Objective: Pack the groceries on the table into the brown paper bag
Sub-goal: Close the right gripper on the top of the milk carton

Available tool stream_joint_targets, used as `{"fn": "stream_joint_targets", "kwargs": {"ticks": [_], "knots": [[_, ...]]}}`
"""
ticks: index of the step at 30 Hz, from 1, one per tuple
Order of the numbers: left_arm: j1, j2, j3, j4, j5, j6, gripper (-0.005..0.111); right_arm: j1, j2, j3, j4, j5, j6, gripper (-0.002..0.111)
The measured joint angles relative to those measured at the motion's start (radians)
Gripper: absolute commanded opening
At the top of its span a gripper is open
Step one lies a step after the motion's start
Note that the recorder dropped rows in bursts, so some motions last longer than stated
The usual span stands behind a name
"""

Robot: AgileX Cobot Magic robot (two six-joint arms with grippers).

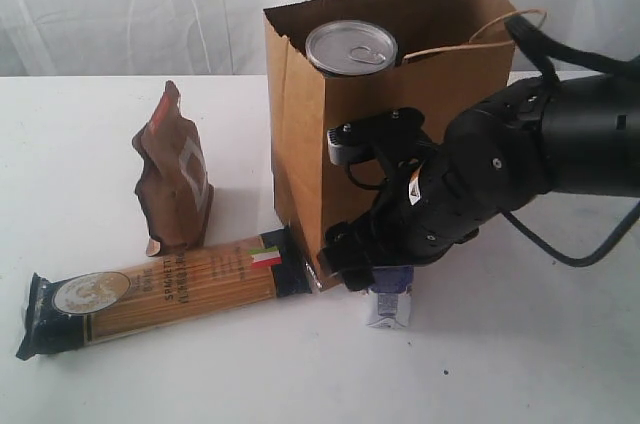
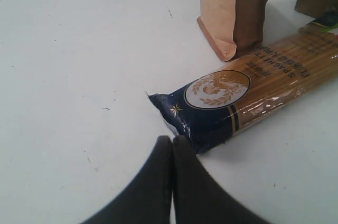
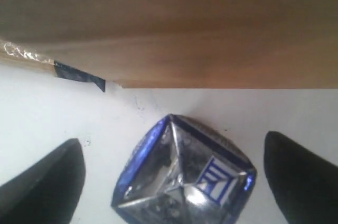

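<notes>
The brown paper bag stands upright on the white table, with a silver pull-tab can showing at its rim. My right gripper hangs open just above the small blue carton, one finger on each side and clear of it; the same carton stands in front of the bag. The spaghetti packet lies flat to the left, and the brown pouch stands behind it. My left gripper is shut and empty, held well above the table.
The bag's brown wall fills the space right behind the carton in the right wrist view. My right arm reaches in from the right, with a cable looping near the bag's handle. A white curtain hangs behind.
</notes>
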Motion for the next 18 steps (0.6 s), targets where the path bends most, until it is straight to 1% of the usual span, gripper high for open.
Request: {"fn": "stream_joint_targets", "kwargs": {"ticks": [4, 6, 7, 9, 12, 13, 16, 18], "knots": [[0.0, 0.0, 0.0, 0.0, 0.0, 0.0, 0.0, 0.0, 0.034, 0.0, -0.002, -0.009, 0.0, 0.081], [0.0, 0.0, 0.0, 0.0, 0.0, 0.0, 0.0, 0.0, 0.046, -0.001, -0.002, -0.013, 0.0, 0.076], [0.0, 0.0, 0.0, 0.0, 0.0, 0.0, 0.0, 0.0, 0.047, -0.001, -0.002, -0.015, 0.0, 0.072], [0.0, 0.0, 0.0, 0.0, 0.0, 0.0, 0.0, 0.0, 0.047, -0.001, -0.002, -0.02, 0.0, 0.061], [0.0, 0.0, 0.0, 0.0, 0.0, 0.0, 0.0, 0.0, 0.047, -0.001, -0.004, -0.022, 0.0, 0.04], [0.0, 0.0, 0.0, 0.0, 0.0, 0.0, 0.0, 0.0, 0.047, -0.001, -0.004, -0.022, 0.0, 0.031], [0.0, 0.0, 0.0, 0.0, 0.0, 0.0, 0.0, 0.0, 0.047, -0.001, -0.005, -0.022, 0.0, 0.013], [0.0, 0.0, 0.0, 0.0, 0.0, 0.0, 0.0, 0.0, 0.047, -0.001, -0.005, -0.022, 0.0, 0.004]]}}
